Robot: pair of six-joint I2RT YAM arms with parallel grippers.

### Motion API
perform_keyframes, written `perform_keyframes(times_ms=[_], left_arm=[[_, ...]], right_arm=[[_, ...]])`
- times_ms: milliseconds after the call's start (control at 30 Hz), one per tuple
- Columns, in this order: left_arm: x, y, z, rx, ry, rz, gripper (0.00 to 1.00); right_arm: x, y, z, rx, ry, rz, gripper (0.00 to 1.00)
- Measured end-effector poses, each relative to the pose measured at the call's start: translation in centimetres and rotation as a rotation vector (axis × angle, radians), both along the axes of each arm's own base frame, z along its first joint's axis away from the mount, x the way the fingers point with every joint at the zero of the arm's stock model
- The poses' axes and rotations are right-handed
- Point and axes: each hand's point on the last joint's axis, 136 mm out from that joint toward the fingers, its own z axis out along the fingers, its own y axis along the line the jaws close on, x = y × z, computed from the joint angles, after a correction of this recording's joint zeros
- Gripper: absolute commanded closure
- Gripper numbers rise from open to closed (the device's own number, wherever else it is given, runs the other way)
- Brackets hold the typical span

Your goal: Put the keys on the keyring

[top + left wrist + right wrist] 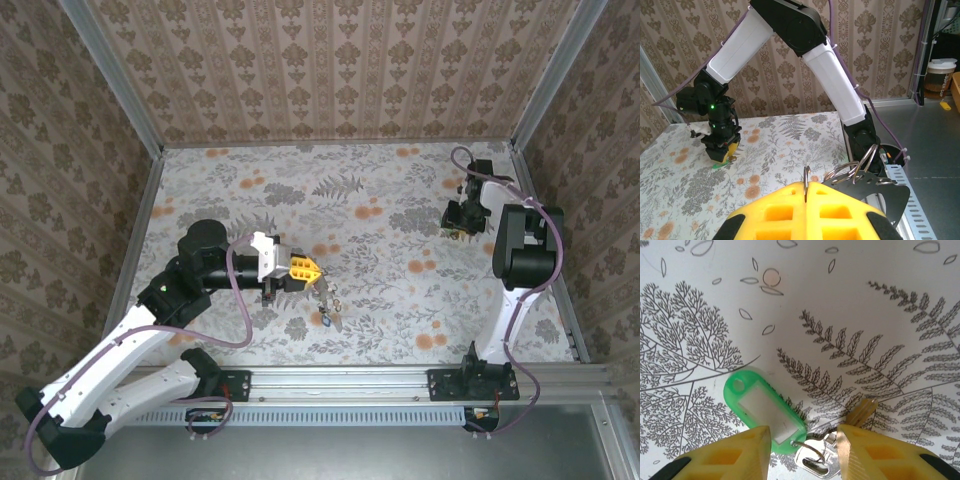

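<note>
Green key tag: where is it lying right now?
The green key tag lies flat on the table's right side, under the right gripper; in the right wrist view its ringed end sits between the fingertips, beside a silver key.

A desk (400, 190) draped in pale cloth printed with grey ferns and orange blossoms lay beneath both sets of jaws. Beige damask wallpaper panels (330, 60) enclosed it behind and to either side of the jaws, joined by aluminium corner posts (118, 85). An aluminium rail (350, 381) edged the near side. Ahead and right of the left jaws were grey floor (935, 150) and a lidded brown cup (940, 77). The light was soft and even.
</note>
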Motion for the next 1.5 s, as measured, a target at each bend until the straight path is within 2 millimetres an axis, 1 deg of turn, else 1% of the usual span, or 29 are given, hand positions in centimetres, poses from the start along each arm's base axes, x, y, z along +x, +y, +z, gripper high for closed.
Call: perform_keyframes(times_ms=[167,533,833,967,1067,1500], left_arm=[[0.0,0.0,0.0,0.0,0.0,0.0,1.0],[0.0,0.0,0.0,0.001,0.0,0.0,1.0],[-0.1,0.0,0.0,0.001,-0.002,-0.002,1.0],[-0.2,-0.1,0.0,0.001,-0.002,-0.006,1.0],[-0.1,-0.1,0.0,0.002,-0.002,-0.005,1.0],[-0.2,-0.1,-0.1,0.003,-0.011,-0.005,1.0]], right_arm=[[-0.7,0.3,0.1,0.0,0.005,0.004,0.59],[-0.7,0.4,0.2,-0.001,0.002,0.008,0.67],[-0.7,0.4,0.2,-0.001,0.002,0.009,0.71],[-1.1,0.5,-0.2,0.001,0.014,0.011,0.72],[-1.2,0.5,0.0,0.0,0.012,0.012,0.73],[-1.4,0.6,-0.1,-0.005,0.012,0.036,0.8]])
